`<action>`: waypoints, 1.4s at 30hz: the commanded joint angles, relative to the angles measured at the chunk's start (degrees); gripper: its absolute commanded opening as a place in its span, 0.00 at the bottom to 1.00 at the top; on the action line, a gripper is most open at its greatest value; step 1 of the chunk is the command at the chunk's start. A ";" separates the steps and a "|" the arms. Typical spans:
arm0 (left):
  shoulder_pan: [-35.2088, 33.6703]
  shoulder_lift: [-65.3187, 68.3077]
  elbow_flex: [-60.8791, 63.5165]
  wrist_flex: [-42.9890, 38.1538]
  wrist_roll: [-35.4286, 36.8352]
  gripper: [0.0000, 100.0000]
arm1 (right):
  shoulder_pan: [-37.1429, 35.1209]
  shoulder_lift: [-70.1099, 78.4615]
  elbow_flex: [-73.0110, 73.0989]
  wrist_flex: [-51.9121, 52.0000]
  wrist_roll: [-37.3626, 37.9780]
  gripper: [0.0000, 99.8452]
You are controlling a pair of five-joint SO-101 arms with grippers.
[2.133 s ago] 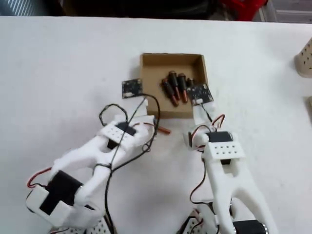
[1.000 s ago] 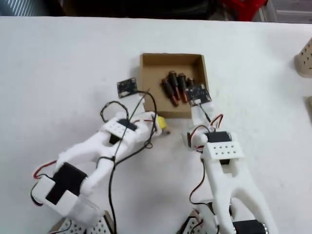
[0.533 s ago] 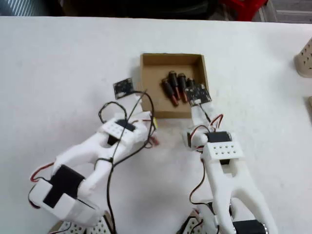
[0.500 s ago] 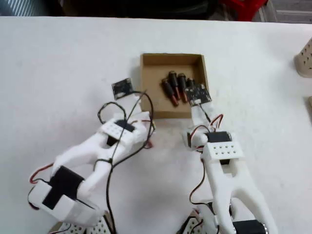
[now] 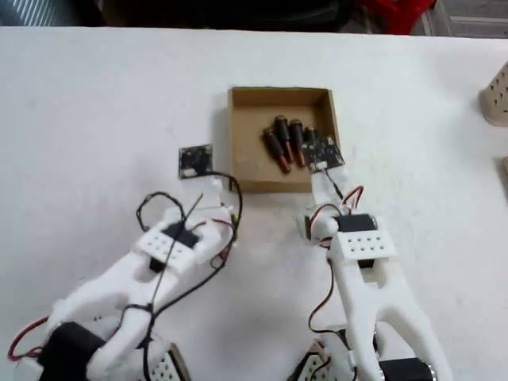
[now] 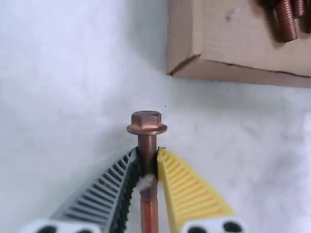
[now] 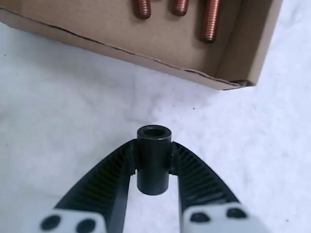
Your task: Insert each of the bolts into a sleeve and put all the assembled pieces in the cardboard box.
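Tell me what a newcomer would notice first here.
The left gripper pinches a copper bolt by its shank, and the right gripper clamps a black sleeve, both on the near side of the cardboard box. Inside the box lie several assembled pieces.

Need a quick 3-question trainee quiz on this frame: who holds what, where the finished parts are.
1. True or false: the left gripper is empty.
2. The right gripper is: A) open, B) shut on a sleeve, C) shut on nothing.
3. Fill in: the assembled pieces lie in the ___.

Key: 1 false, it is shut on a bolt. 2 B. 3 cardboard box.
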 commanded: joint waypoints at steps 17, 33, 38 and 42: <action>-5.76 13.93 -18.90 18.99 -7.74 0.05 | -0.40 -2.07 -0.35 0.04 0.88 0.02; -7.34 14.02 -22.59 29.45 -9.14 0.26 | -0.48 -1.98 -0.35 -0.13 0.88 0.02; -9.89 14.20 -22.59 26.73 -9.14 0.25 | -0.48 -2.07 -0.35 0.04 0.88 0.02; -9.89 14.20 -22.33 26.29 -9.23 0.25 | -0.48 -2.07 -0.35 0.04 0.88 0.02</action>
